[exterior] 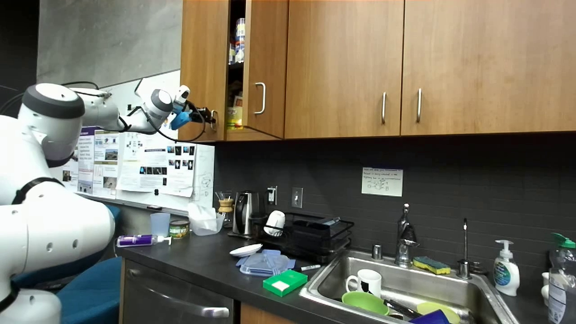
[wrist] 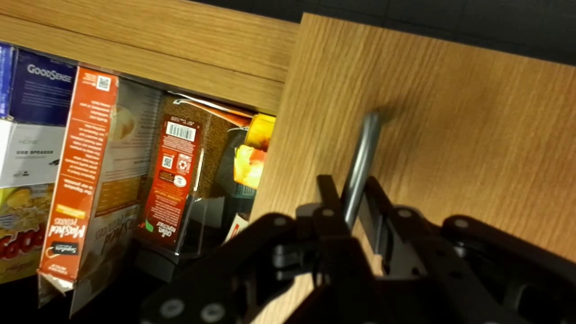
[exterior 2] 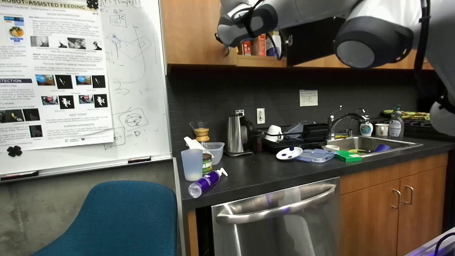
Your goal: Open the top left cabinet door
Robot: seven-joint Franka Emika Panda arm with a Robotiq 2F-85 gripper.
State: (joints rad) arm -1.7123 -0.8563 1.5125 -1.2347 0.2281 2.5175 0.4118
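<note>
– Where is the top left cabinet door (exterior: 202,54) hanging?
– At the left edge of the cabinet (wrist: 157,31). Near the door's lower right corner, the claw (wrist: 349,182) is standing narrow, holding the silver handle (wrist: 365,137).
– What is worrying you?
– I am fearing a slip. If the pull is going straight while the door is turning, probably about its left edge, the smooth-looking handle could be sliding out.
– What are you not seeing well?
– The door's upper edge is being cut off in both exterior views. The arm (exterior 2: 309,14) is hiding most of the claw in an exterior view, and I cannot tell whether the door is standing ajar.
</note>
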